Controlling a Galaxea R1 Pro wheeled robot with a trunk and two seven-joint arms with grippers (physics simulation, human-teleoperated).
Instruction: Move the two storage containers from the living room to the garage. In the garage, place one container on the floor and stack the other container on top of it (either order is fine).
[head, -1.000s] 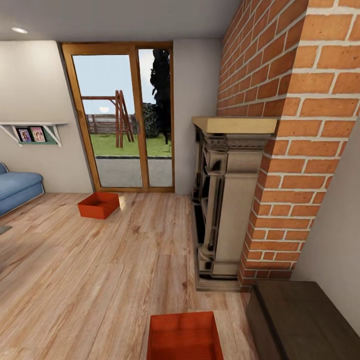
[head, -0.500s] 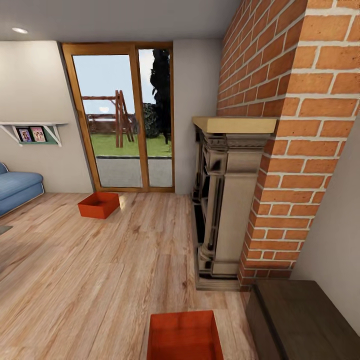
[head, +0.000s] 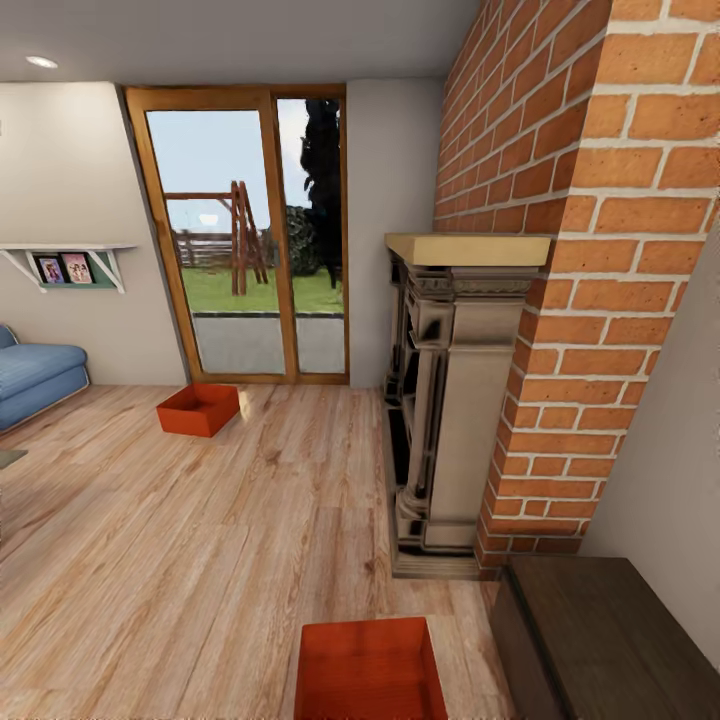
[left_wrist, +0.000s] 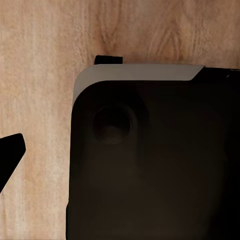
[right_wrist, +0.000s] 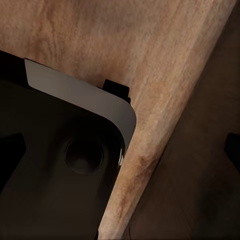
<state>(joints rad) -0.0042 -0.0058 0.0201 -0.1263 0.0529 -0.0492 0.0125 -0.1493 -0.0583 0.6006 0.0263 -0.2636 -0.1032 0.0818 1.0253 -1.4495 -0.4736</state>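
Crept forward and tilted a touch since a second ago: whole head view shifted slightly, near container (head: 369, 668) now showing a little more of itself at the bottom edge. Nothing in the room itself moved. Still in the living room, on light wood-plank floor (head: 200, 560). Far container (head: 198, 409) on the planks just before the wood-framed glass doors (head: 245, 235), well apart from the near one. Blue sofa (head: 35, 380) at far left, wall shelf with photos (head: 65, 265) above it. Brick fireplace (head: 560, 250) at right with pale mantel (head: 468, 249); dark wooden cabinet top (head: 600, 630) low at right, beside the near container. Wrist views blocked mostly by a dark robot body panel (left_wrist: 150, 160) over planks; possibly a fingertip at one edge, so cannot tell whether either gripper stands apart or together.
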